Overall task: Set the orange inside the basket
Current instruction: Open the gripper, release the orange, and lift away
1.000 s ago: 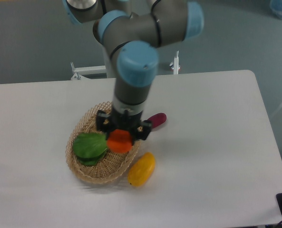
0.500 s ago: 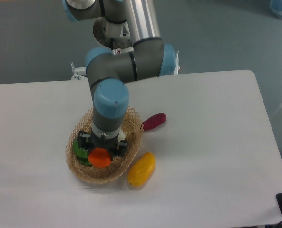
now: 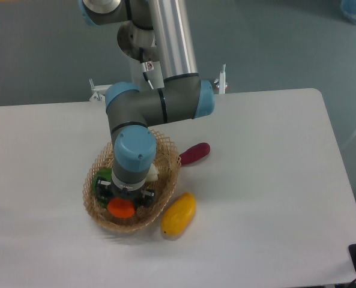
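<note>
Camera view: smooth round orange [image 3: 122, 207] inside oval woven wicker basket [image 3: 165, 156] — gripper [image 3: 123, 203] apparently clamped on it; green leafy item [image 3: 101, 179] alongside, partly hidden.

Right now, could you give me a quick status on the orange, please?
Gripper shut on orange, low inside basket. Green item beside it. Not yet released.

You see a white table [image 3: 268, 198] with rounded corners. Behind it lies a dull grey-green floor [image 3: 39, 54]. The light is even.
</note>
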{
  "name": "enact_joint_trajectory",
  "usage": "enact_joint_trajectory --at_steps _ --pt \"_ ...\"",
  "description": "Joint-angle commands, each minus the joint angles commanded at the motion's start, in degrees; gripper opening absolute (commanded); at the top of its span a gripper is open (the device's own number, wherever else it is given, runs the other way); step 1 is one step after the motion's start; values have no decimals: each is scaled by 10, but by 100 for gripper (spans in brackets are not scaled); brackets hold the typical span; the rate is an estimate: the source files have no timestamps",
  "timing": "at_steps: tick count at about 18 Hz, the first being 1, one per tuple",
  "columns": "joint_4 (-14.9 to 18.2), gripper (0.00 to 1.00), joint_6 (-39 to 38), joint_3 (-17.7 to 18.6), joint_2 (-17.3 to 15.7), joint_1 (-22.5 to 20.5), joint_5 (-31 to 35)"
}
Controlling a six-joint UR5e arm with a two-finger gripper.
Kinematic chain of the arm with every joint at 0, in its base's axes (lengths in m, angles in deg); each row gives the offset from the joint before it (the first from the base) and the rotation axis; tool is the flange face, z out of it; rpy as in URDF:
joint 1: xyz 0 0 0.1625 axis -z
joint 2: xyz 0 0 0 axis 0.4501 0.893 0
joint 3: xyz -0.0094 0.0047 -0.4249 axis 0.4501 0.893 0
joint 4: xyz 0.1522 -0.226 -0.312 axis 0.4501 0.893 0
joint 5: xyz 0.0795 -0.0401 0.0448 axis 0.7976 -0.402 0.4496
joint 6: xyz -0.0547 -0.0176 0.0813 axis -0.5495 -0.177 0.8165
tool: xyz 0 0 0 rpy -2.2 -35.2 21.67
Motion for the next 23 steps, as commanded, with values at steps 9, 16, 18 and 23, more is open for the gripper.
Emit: enact_joint_trajectory --at_steps 9,16,18,23 --pt "-4 100 8 -15 -25 -1 58" --pt "0 100 96 -39 -84 -48 146" --pt "5 100 165 -43 -100 -75 149" --pt "89 100 337 -65 -126 -143 148"
